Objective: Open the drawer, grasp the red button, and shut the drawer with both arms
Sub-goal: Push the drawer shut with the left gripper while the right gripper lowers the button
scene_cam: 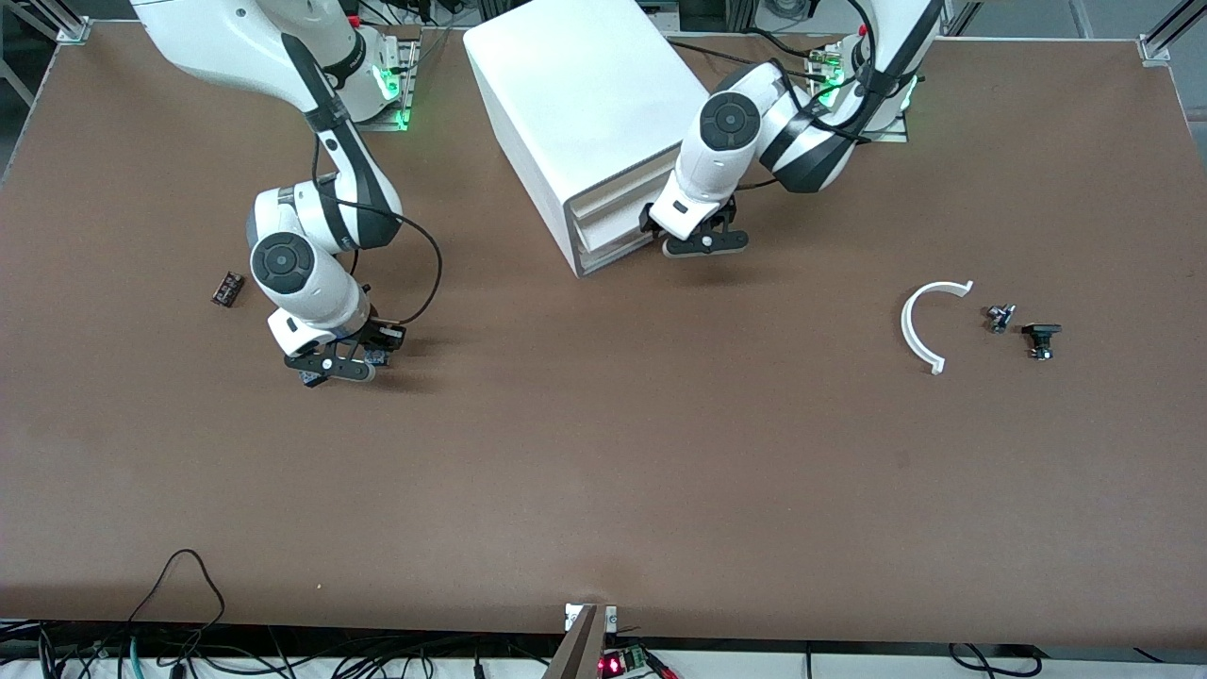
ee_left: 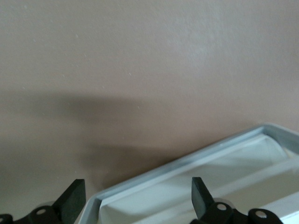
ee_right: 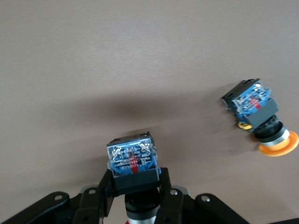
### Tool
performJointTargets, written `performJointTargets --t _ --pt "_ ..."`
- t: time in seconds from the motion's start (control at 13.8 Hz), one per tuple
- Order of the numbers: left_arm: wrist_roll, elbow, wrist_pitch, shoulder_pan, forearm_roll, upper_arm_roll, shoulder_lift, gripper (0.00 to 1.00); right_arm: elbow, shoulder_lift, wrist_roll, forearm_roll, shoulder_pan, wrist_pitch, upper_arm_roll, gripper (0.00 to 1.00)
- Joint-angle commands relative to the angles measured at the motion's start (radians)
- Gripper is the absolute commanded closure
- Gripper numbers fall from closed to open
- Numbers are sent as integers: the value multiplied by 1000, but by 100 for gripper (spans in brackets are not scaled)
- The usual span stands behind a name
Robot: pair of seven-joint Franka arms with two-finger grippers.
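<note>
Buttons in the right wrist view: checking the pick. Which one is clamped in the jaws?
The button with the blue-topped body upward, clamped by the right gripper. The orange-capped button lies free on the table.

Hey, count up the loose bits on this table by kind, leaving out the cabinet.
Push buttons: 2, a button in the right gripper and an orange-capped button beside it
Small dark parts: 3
White curved piece: 1
Total: 6
The left gripper is open at the drawer.
</note>
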Motion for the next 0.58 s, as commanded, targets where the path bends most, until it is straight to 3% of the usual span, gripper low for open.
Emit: performJointTargets --t 0.0,0.29,0.51 --pt "4 -22 -17 4 -12 -47 -36 0 12 -35 52 5 -3 -7 -2 0" --pt "5 -11 -13 41 -7 -47 -44 0 183 -49 92 -3 0 -221 0 0" --pt "5 36 -5 160 0 -18 -87 0 323 -91 87 -3 0 -379 0 0"
